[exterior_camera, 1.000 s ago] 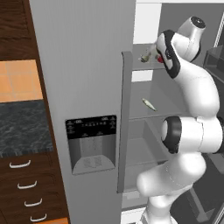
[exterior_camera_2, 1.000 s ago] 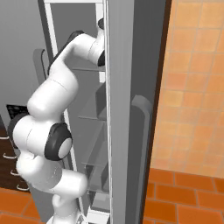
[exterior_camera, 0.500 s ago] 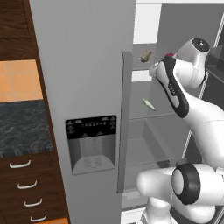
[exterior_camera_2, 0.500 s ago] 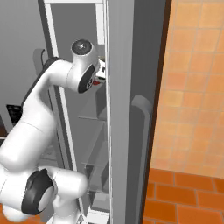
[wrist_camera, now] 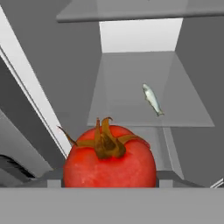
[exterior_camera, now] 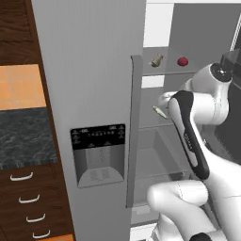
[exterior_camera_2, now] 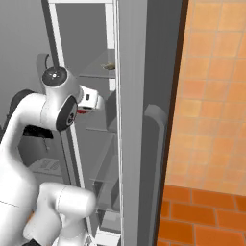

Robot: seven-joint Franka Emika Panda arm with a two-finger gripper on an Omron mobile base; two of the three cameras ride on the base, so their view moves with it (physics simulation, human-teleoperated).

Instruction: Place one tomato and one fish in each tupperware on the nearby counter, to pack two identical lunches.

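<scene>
Tomato (wrist_camera: 109, 162) sits gripped between the fingers, in front of a fish (wrist_camera: 152, 99) lying on the glass fridge shelf (wrist_camera: 183, 111).

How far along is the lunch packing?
Early. Done: fridge is open and one tomato sits in the pincer, seen close in the hand view. In hand: carrying that tomato, arm at the shelves. Left: a fish lies on a glass shelf, another tomato and an object that may be a fish on the upper shelf; no tupperware in view.
</scene>
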